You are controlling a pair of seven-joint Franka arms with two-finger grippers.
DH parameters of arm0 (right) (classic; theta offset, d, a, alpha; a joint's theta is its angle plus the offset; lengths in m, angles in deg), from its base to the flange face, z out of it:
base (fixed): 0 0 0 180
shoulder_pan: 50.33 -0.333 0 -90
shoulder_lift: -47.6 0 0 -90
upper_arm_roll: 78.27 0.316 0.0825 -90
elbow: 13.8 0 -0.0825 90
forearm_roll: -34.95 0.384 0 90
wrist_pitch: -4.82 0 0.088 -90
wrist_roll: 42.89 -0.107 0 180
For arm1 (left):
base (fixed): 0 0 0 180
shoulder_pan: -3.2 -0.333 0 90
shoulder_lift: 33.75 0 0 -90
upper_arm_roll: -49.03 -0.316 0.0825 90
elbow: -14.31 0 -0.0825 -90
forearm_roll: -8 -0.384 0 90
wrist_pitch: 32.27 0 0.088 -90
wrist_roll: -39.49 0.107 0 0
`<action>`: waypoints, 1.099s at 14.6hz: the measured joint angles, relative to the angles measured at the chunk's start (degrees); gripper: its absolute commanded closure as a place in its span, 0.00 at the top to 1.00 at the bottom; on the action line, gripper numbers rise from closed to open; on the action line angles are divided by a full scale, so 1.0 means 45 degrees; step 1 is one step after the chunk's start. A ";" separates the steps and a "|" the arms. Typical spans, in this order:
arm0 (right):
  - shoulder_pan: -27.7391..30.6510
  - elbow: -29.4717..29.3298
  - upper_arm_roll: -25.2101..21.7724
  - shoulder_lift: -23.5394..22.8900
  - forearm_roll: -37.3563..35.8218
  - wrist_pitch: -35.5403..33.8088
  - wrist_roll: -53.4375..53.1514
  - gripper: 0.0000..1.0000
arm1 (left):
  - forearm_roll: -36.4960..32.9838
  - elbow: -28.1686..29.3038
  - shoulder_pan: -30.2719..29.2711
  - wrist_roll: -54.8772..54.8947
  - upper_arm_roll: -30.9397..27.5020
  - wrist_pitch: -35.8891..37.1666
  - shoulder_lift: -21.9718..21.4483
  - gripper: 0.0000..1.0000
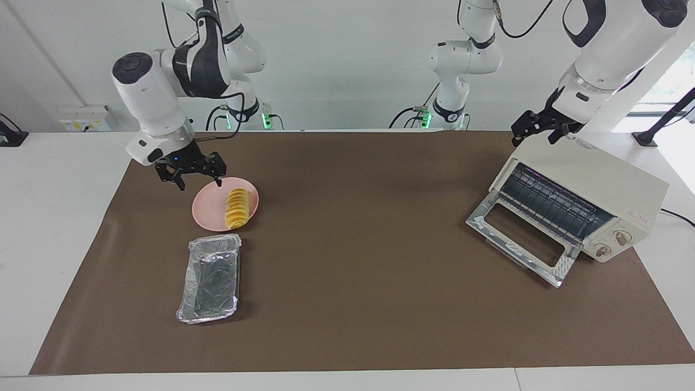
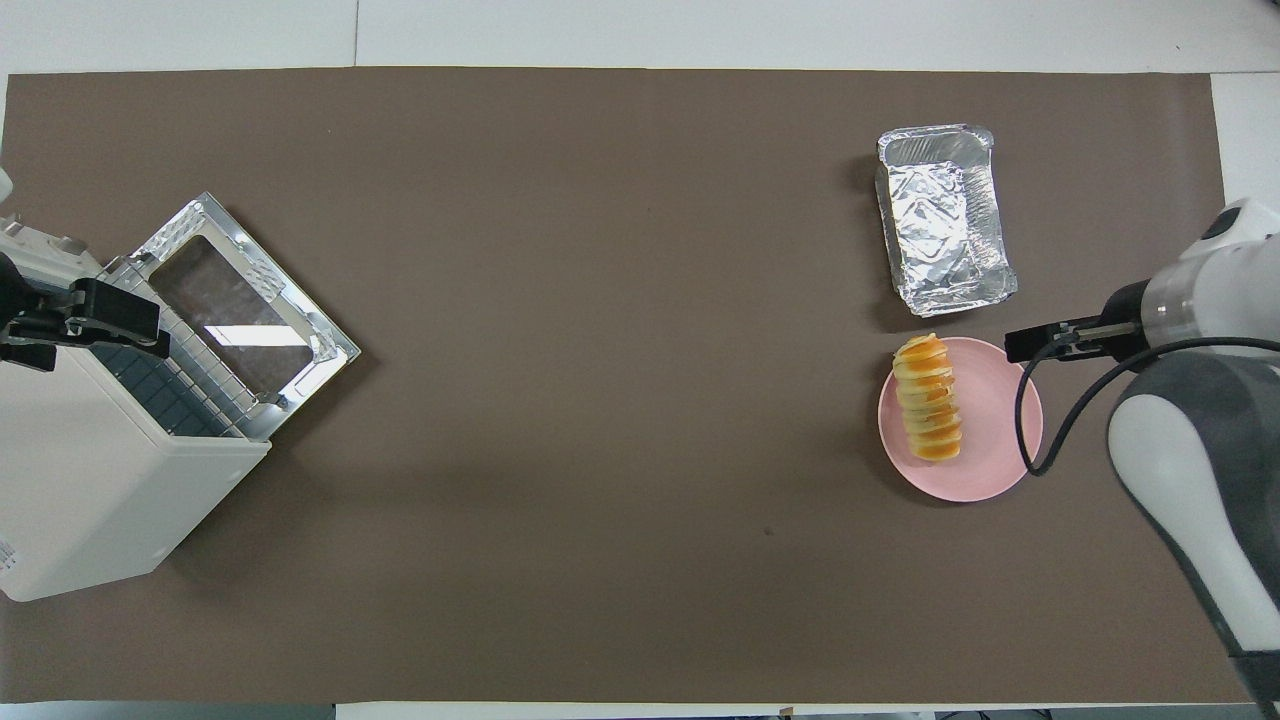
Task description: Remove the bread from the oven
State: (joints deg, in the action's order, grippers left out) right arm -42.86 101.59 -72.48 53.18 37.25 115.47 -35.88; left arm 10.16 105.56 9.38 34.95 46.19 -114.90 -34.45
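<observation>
Golden bread (image 1: 235, 209) lies on the pink plate (image 1: 207, 206), out of our oven (image 1: 576, 202). We hold our right gripper (image 1: 191, 175) empty and spread in the air beside the plate, clear of the loaf. Our left gripper (image 1: 539, 129) waits above the oven, jaws apart.

Both arms are built of glossy white rounded shells joined by dark grey to black bands at the joints. The right arm (image 1: 163, 81) carries a round black cap on the end of its elbow-like joint, a dark forearm panel with small white lettering, and a thin black cable looping from the wrist. Its right gripper (image 1: 190, 175) is black with two fingers. The left arm (image 1: 602, 49) has the same white shell, a silver wrist ring and a black left gripper (image 1: 537, 130). Green lights glow at both bases.
</observation>
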 measured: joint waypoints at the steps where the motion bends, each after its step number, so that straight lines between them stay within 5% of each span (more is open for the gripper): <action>1: 0.0146 -0.0790 -0.0028 -0.0003 0.0000 -0.1037 0.0103 1.00 | 0.0000 0.0000 0.0000 0.0000 0.0000 0.0000 0.0000 1.00; 6: 0.0513 -0.4554 -0.0032 -0.0009 -0.0003 -0.6258 0.0707 1.00 | 0.0000 0.0000 0.0000 0.0000 0.0000 0.0000 0.0000 1.00; 16: 0.0889 -0.6512 -0.0199 -0.0436 -0.0377 -0.7723 0.1841 1.00 | 0.0000 0.0000 0.0000 0.0000 0.0000 0.0000 0.0000 1.00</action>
State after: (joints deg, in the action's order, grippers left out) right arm -38.86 72.28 -73.37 51.22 35.56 80.72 -27.60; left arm 10.16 105.56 9.38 34.95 46.19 -114.90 -34.45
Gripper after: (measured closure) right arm 0.000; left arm 0.000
